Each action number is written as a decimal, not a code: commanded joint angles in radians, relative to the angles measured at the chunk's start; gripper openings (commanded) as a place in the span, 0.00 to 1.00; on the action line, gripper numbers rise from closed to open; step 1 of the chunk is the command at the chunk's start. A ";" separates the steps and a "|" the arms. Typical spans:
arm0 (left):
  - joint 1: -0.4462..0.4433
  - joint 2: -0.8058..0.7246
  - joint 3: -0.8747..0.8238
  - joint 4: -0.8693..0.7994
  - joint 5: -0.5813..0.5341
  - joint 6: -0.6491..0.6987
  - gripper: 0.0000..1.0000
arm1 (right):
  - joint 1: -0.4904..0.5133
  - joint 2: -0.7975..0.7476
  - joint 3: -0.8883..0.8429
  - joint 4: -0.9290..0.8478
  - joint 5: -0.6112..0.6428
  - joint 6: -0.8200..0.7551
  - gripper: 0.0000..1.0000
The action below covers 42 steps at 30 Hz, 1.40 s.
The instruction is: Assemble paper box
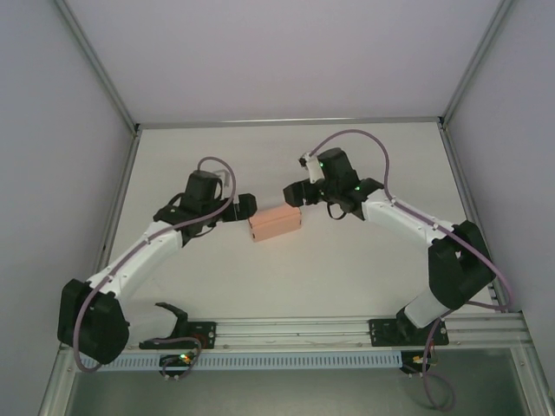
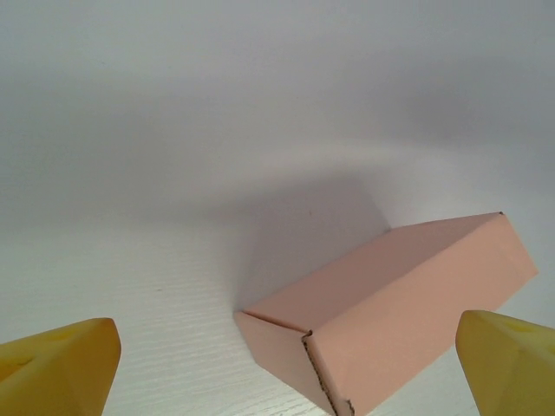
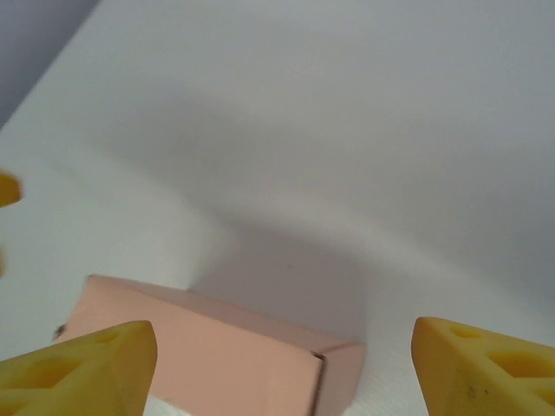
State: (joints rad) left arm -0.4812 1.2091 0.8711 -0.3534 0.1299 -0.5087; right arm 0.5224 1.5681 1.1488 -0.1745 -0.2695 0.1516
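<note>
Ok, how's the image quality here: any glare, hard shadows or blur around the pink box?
Top external view: even, diffuse light, no glare, the small salmon-pink card box reads sharp. Left wrist view: a soft grey shadow lies on the white table behind the box, whose edges are crisp. Right wrist view: the same soft shadow, far background hazy.

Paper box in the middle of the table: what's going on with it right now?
The salmon-pink paper box is already folded into a closed rectangular shape and lies on the white table between the two arms. The left hand is at its left end and the right hand at its right end. Both hands are open, with their yellow fingers spread wide, and neither is clamped on the box. From how it lies, the assembly looks done or nearly done.
</note>
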 commanded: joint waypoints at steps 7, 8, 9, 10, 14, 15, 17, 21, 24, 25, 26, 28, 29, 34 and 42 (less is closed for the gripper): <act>0.071 -0.134 -0.050 -0.192 -0.206 0.005 1.00 | 0.062 0.132 0.251 -0.483 -0.351 -0.980 1.00; 0.089 -0.152 -0.067 -0.198 -0.219 -0.002 1.00 | 0.075 0.153 0.272 -0.501 -0.319 -1.019 1.00; 0.095 -0.168 -0.085 -0.202 -0.224 -0.007 1.00 | 0.086 0.173 0.291 -0.502 -0.278 -1.039 1.00; 0.103 -0.185 -0.104 -0.203 -0.229 -0.015 1.00 | 0.093 0.197 0.315 -0.523 -0.249 -1.079 1.00; 0.128 -0.218 -0.138 -0.229 -0.221 -0.032 1.00 | 0.115 0.313 0.443 -0.631 -0.179 -1.154 1.00; 0.129 -0.224 -0.141 -0.237 -0.219 -0.031 1.00 | 0.119 0.343 0.476 -0.658 -0.164 -1.163 1.00; 0.130 -0.230 -0.151 -0.253 -0.219 -0.035 1.00 | 0.131 0.403 0.539 -0.726 -0.128 -1.199 1.00; 0.135 -0.232 -0.168 -0.269 -0.219 -0.040 1.00 | 0.153 0.500 0.618 -0.783 -0.002 -1.215 0.96; 0.135 -0.231 -0.169 -0.274 -0.227 -0.039 1.00 | 0.165 0.546 0.661 -0.833 0.060 -1.213 0.87; 0.136 -0.232 -0.169 -0.275 -0.230 -0.037 1.00 | 0.168 0.552 0.664 -0.844 0.071 -1.210 0.83; 0.136 -0.232 -0.167 -0.275 -0.234 -0.034 1.00 | 0.171 0.552 0.661 -0.843 0.082 -1.206 0.80; 0.138 -0.231 -0.165 -0.278 -0.236 -0.033 1.00 | 0.174 0.542 0.633 -0.793 0.132 -1.192 0.69; 0.139 -0.233 -0.165 -0.278 -0.237 -0.030 1.00 | 0.177 0.536 0.614 -0.755 0.172 -1.185 0.65; 0.138 -0.246 -0.158 -0.291 -0.241 -0.029 1.00 | 0.195 0.474 0.493 -0.510 0.361 -1.167 0.30; 0.141 -0.290 -0.162 -0.287 -0.242 -0.041 1.00 | 0.199 0.358 0.219 0.073 0.680 -1.227 0.37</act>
State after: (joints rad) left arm -0.3470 0.9379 0.7090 -0.6075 -0.0952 -0.5308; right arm 0.7227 1.9556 1.4384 -0.4152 0.1967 -1.0306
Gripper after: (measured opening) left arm 0.999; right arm 0.405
